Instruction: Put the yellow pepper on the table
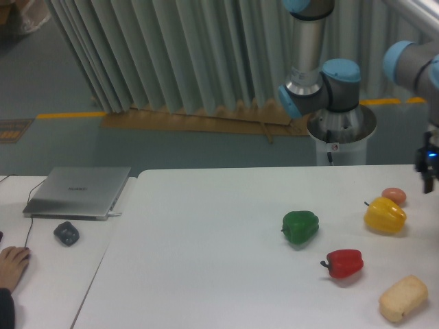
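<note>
The yellow pepper [385,215] lies on its side on the white table [206,260] at the right, stem pointing left. My gripper [426,171] is at the right frame edge, above and to the right of the pepper and apart from it. Only a dark part with a blue light shows, so I cannot tell whether the jaws are open or shut. Nothing shows in the gripper.
A green pepper [300,227] and a red pepper [345,263] lie left of and in front of the yellow one. A pale bread-like block [403,298] is at the front right. A small orange-pink object [394,195] lies just behind the yellow pepper. A laptop [77,192] and mouse [66,234] are on the left desk.
</note>
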You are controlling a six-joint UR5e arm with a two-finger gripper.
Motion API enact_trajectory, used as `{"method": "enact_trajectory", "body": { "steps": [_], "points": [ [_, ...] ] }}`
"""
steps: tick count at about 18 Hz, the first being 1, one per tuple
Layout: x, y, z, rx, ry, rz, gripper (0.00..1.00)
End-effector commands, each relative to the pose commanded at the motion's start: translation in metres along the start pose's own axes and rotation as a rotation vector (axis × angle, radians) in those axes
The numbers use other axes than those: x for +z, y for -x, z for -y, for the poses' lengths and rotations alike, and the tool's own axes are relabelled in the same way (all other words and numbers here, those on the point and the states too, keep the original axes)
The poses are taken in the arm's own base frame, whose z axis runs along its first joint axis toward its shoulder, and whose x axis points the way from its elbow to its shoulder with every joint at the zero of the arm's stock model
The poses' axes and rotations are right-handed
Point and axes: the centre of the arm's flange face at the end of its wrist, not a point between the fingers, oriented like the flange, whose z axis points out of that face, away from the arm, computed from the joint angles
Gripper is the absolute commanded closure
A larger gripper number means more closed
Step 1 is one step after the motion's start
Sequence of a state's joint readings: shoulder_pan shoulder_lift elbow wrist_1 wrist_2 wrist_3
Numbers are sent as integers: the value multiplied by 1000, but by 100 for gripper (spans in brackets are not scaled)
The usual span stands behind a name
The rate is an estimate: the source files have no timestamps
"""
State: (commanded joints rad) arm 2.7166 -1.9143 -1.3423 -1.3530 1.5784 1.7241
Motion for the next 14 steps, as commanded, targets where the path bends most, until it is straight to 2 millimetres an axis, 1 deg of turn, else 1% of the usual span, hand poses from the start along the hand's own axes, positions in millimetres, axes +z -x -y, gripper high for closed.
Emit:
{"method": "enact_trajectory", "body": {
  "steps": [1,3,4,5,8,12,14],
  "points": [
    [2,4,-9,17,5,-6,0],
    [10,5,-24,218,20,-45,0],
    [12,5,-27,286,27,-50,0],
    [15,5,-28,312,33,-59,0],
    [29,0,-23,322,21,-79,0],
    [40,-5,-18,318,-7,-66,0],
    [41,-5,-15,319,-25,-62,0]
  ]
}}
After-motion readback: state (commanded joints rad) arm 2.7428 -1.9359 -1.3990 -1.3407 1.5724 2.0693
